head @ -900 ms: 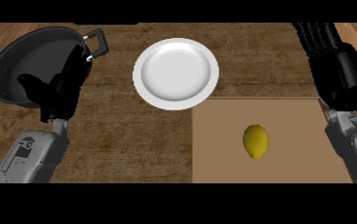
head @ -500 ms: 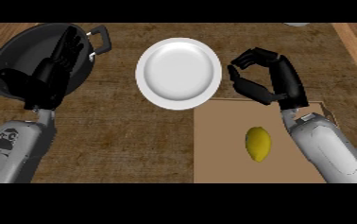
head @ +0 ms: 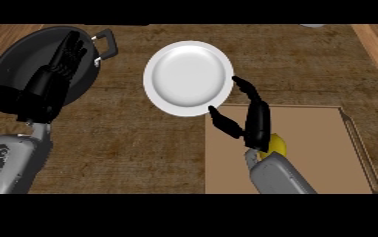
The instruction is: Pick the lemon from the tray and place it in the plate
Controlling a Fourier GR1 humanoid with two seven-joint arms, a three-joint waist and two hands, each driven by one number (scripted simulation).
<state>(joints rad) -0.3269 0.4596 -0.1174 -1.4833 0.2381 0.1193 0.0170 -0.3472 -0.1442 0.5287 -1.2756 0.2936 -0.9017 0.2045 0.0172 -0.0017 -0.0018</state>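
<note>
Pan (head: 29, 66): black, far left on the counter, handle pointing toward the plate; not part of this job.
Left hand (head: 55, 78): resting over the pan, fingers straight and relaxed, holding nothing.
Plate (head: 186, 78): white, bare, sitting just above the tray's upper-left corner; that's the target.
Right hand (head: 251, 116): low over the tray, fingers and thumb spread apart, nothing gripped yet.
Lemon (head: 277, 142): on the tray (head: 325, 151), partly hidden behind the right hand and wrist, about half of it showing.
Step in hand: getting hold of the lemon.
Advice: the hand looks set beyond the fruit, so draw it back over the lemon, settle fingers either side, then close before lifting toward the plate.
</note>
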